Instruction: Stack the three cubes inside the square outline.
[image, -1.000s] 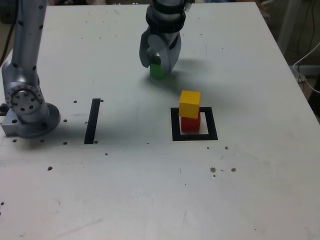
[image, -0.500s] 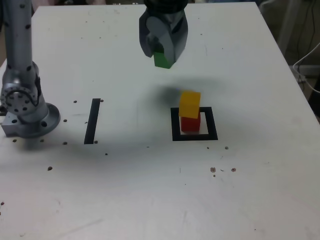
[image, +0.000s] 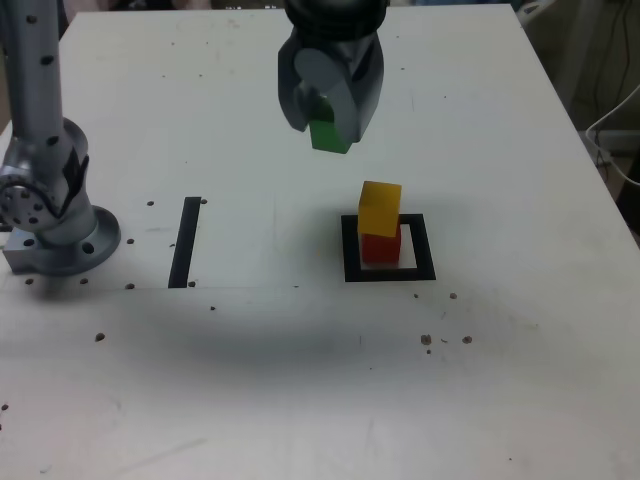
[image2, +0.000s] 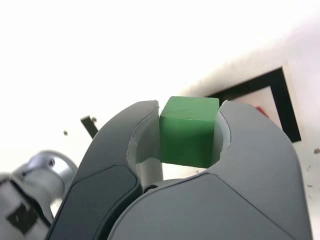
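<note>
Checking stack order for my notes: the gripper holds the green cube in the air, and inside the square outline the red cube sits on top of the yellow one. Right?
Not quite. The exterior view shows the yellow cube on top of the red cube inside the square outline. The gripper does hold the green cube in the air.

Soft overhead light casts a broad shadow on the table (image: 300, 400); the wrist view is overexposed.
</note>
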